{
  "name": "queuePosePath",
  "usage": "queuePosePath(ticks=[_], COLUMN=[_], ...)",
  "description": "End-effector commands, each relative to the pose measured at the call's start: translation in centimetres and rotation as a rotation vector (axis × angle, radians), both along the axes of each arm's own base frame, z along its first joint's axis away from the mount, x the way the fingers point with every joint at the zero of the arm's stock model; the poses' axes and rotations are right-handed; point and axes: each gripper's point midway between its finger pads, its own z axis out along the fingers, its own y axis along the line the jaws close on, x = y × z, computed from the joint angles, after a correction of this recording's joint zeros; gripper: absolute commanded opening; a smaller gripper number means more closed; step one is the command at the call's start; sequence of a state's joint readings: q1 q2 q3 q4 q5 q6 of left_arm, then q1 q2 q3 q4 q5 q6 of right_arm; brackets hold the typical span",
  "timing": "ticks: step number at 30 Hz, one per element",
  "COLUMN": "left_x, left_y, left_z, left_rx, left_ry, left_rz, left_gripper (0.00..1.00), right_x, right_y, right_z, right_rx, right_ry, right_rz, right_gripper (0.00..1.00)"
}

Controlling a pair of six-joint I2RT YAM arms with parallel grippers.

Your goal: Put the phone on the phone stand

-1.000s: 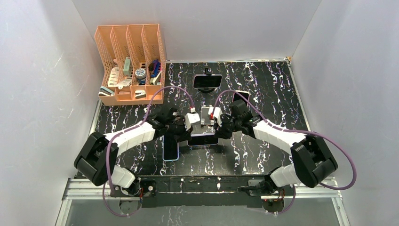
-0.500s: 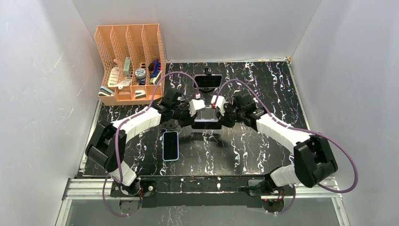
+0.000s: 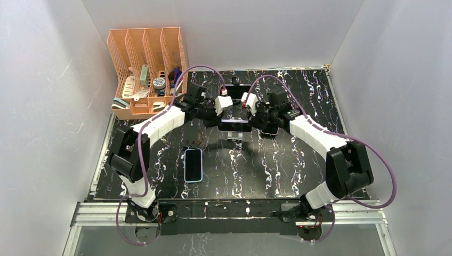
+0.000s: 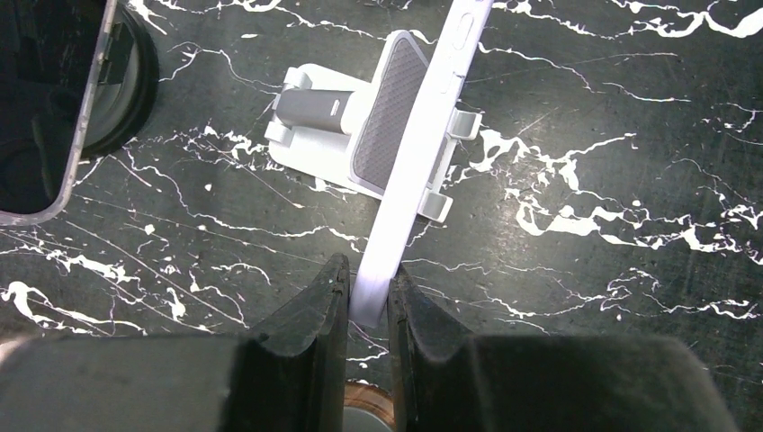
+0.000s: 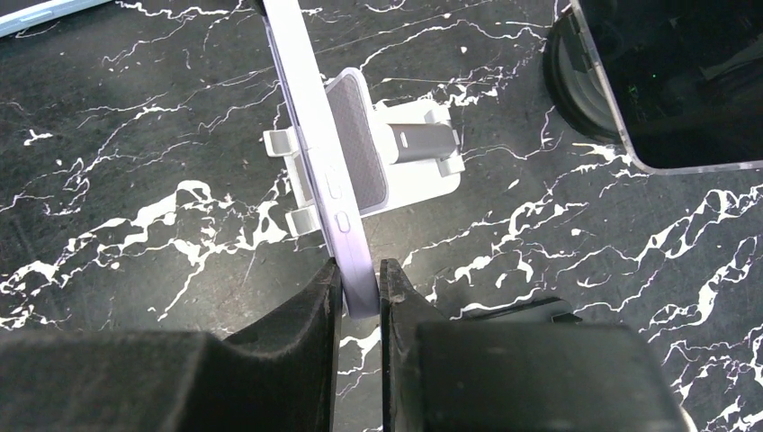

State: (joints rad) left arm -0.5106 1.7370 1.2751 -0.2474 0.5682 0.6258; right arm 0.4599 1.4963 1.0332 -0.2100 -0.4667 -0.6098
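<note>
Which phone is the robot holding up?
The pale purple phone, pinched edge-on by the left tool and right tool above the white stand. The blue phone lies flat on the table.

Just behind the phone stand point(image 4: 324, 108) a second phone point(image 4: 45, 90) sits on its round mount point(image 4: 139, 76); blue phone point(image 3: 193, 164) lies near-left

Both arms have stretched out from their bases, and the left gripper point(image 4: 368, 290) and right gripper point(image 5: 358, 286) have carried the lavender phone point(image 3: 235, 126) from mid-table point(image 3: 298, 160) towards the far side! It now hangs over the white phone stand point(image 3: 234, 137), which a second ago stood beyond it, between the two wrists. The left arm point(image 3: 160, 120) has swung clear of the blue phone point(image 3: 193, 165), which is now fully uncovered.
</note>
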Motion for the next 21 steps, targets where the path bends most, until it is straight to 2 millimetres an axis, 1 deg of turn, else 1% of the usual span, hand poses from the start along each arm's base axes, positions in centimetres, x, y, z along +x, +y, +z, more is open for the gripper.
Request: queuePosePath(ticks=[1,4,7,13,21], left_x=[2.0,1.9,1.5,0.9,0.3], left_y=[-1.3,-1.3,-1.3,-1.4,-1.4], left_z=[2.6,2.4,1.9,1.0,0.0], left_rx=[-0.068,-0.075,-0.075,-0.080,-0.084], left_ry=[-0.060,-0.041,-0.019,0.021,0.058], left_rz=[-0.006,-0.002,-0.005,-0.018,-0.029], left_gripper=[0.00,0.00,0.00,0.00,0.00], right_x=[1.0,1.0,0.9,0.1,-0.4], right_y=[2.3,2.3,2.3,2.6,3.1], right_z=[3.5,3.4,2.8,2.1,1.6], right_rx=[0.109,0.117,0.121,0.144,0.179], right_ry=[-0.048,-0.038,-0.027,0.018,0.082], right_rz=[0.076,0.084,0.087,0.093,0.097], right_gripper=[0.01,0.01,0.01,0.01,0.01])
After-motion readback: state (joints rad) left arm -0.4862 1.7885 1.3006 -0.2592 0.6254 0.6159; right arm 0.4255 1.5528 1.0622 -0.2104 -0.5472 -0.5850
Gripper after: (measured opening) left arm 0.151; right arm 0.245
